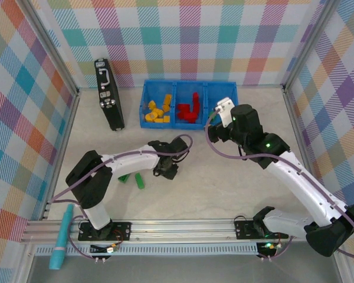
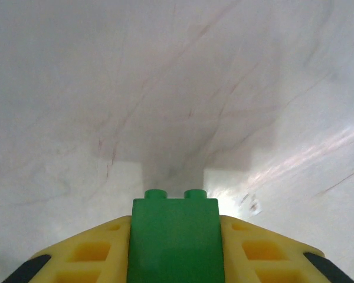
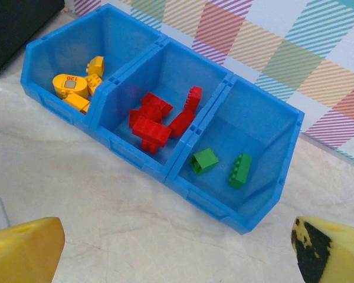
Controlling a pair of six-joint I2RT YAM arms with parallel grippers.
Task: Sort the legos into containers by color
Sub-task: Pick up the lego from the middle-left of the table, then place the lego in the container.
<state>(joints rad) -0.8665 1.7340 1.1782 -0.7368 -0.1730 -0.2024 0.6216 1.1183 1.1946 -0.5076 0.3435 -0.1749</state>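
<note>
Green brick (image 2: pixel 174 242) is clamped between the yellow pads (image 2: pixel 88 250) of my left gripper (image 1: pixel 165 169), studs pointing forward away from the wrist, just over bare bench (image 2: pixel 177 88) near the middle. Target is the right compartment (image 3: pixel 265 135) of the blue bin (image 3: pixel 165 171): far side of the bench, away and to the right of the left gripper, so the carry runs diagonally forward-right. My right gripper (image 3: pixel 177 247) hangs with jaws wide, holding nothing, right by that compartment and much nearer it than the left. I judge that's the clash risk: right arm should give way before I bring the brick in. Contents: left compartment (image 3: pixel 82 41) has yellow and orange bricks (image 3: pixel 76 88), middle compartment (image 3: pixel 183 71) has red bricks (image 3: pixel 150 127), right one has two green bricks (image 3: pixel 205 160), plenty of floor free. Two more loose green bricks (image 1: pixel 140 181) lie on the bench just beside my left arm, nearer its base. Sort looks mostly done; greens are what's left.
</note>
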